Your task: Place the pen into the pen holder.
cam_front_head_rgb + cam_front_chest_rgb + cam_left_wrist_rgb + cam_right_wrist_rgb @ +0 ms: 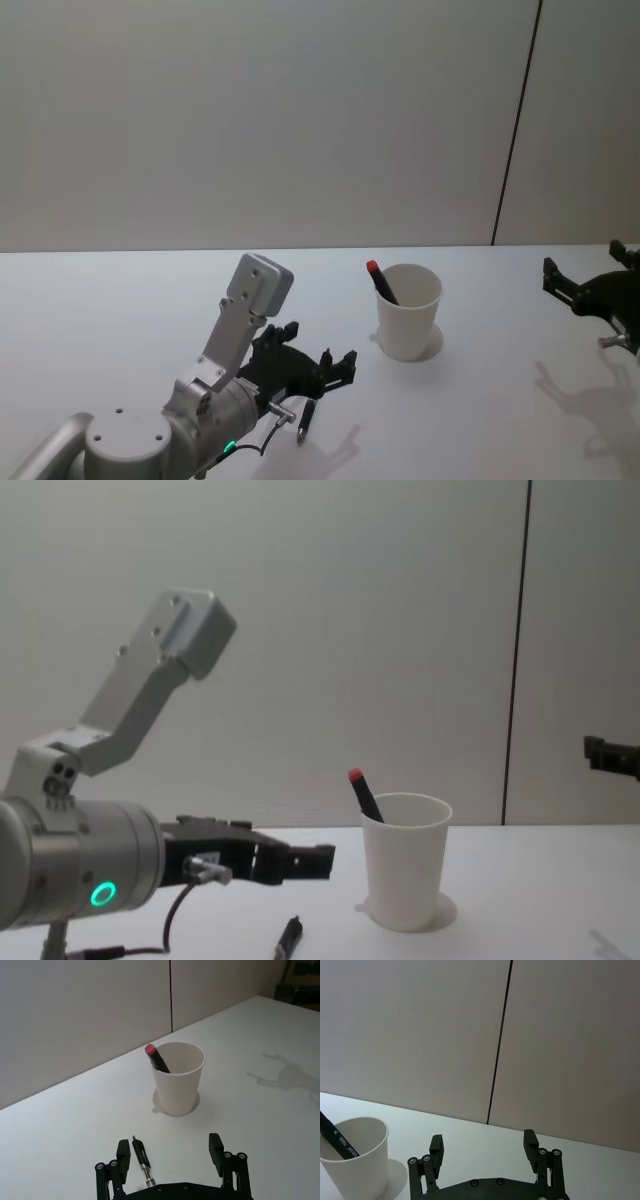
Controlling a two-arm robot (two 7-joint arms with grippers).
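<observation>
L arm at work: left gripper [322,352] hangs low over the counter [120,300], on the robot's left of the pen holder [408,320] and nearer the robot, pointing roughly toward it. Fingers [123,1152] spread wide, nothing in them. The pen [303,420], dark w/ a clear section, lies flat on the counter under that gripper, well short of the pen holder. In left wrist view the pen [142,1162] sits inside the gap, just beside one finger; can't tell if touching. In chest view the left gripper [318,860] is above the pen [290,935], not on it.

Pen holder [177,1085] = white paper cup, upright on the counter, apart from both grippers. A second pen [381,283], black w/ red cap, is in the holder, leaning on the rim at the side toward the robot's left, cap above the rim.

R arm idle: right gripper [483,1138] well to the robot's right of the pen holder, off the counter, fingers spread, empty.
</observation>
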